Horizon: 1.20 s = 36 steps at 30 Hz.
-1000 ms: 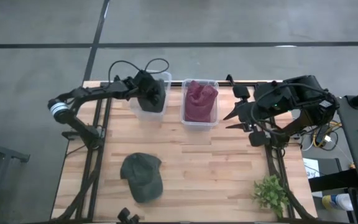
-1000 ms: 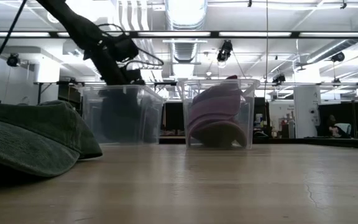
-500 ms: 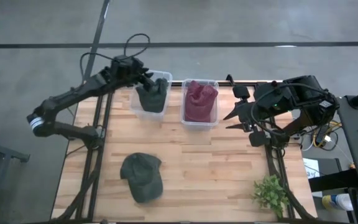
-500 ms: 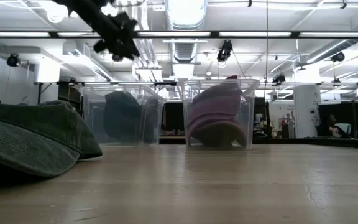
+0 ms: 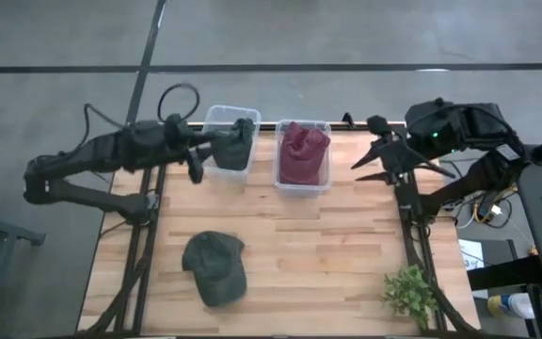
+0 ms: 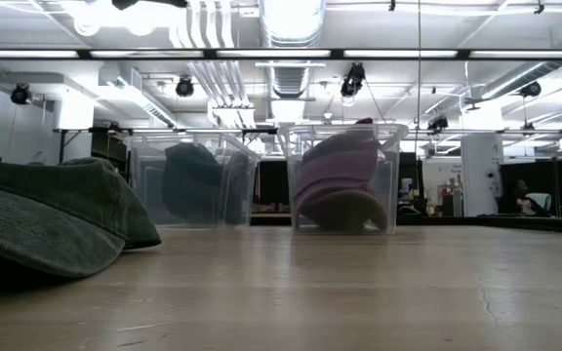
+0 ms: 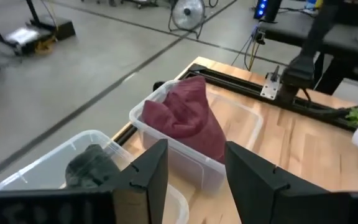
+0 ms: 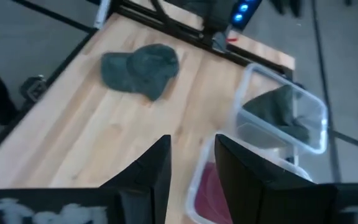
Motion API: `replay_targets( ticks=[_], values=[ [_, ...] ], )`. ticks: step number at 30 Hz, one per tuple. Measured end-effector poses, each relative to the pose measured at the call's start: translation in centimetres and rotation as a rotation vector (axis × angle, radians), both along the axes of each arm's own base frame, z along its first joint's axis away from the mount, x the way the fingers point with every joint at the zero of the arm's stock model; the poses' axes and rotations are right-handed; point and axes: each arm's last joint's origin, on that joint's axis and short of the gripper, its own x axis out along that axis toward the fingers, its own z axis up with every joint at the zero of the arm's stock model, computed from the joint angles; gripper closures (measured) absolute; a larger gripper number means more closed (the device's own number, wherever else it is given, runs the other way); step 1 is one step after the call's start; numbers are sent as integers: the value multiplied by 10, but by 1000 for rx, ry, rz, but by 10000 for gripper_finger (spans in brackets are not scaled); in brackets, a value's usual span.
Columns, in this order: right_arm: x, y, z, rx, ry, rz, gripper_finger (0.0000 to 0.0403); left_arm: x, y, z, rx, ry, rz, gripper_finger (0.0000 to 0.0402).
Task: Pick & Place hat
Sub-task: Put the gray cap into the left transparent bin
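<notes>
A dark green cap (image 5: 216, 266) lies flat on the table near the front edge; it also shows in the low view (image 6: 47, 219) and the right wrist view (image 8: 140, 67). Another dark green hat (image 5: 234, 149) lies inside the left clear bin (image 5: 216, 117). A maroon hat (image 5: 303, 151) fills the right clear bin (image 5: 324, 185). My left gripper (image 5: 197, 163) hovers open and empty just left of the left bin. My right gripper (image 5: 373, 158) hovers open and empty to the right of the right bin.
The two bins stand side by side at the table's far edge. A small green plant (image 5: 410, 294) stands at the front right corner. Bare wood lies between the bins and the cap.
My left gripper has risen out of the left bin and drawn back toward the table's left edge; the dark green hat stays in the bin. My right gripper has moved a little toward the far edge.
</notes>
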Motion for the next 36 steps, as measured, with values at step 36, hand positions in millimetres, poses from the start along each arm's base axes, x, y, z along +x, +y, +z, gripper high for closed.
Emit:
replay_targets(
  ticks=[36],
  values=[
    [-50,-28,-186,324,-503,-129,280,45,-108,-66,-513,640,-19,252]
  ],
)
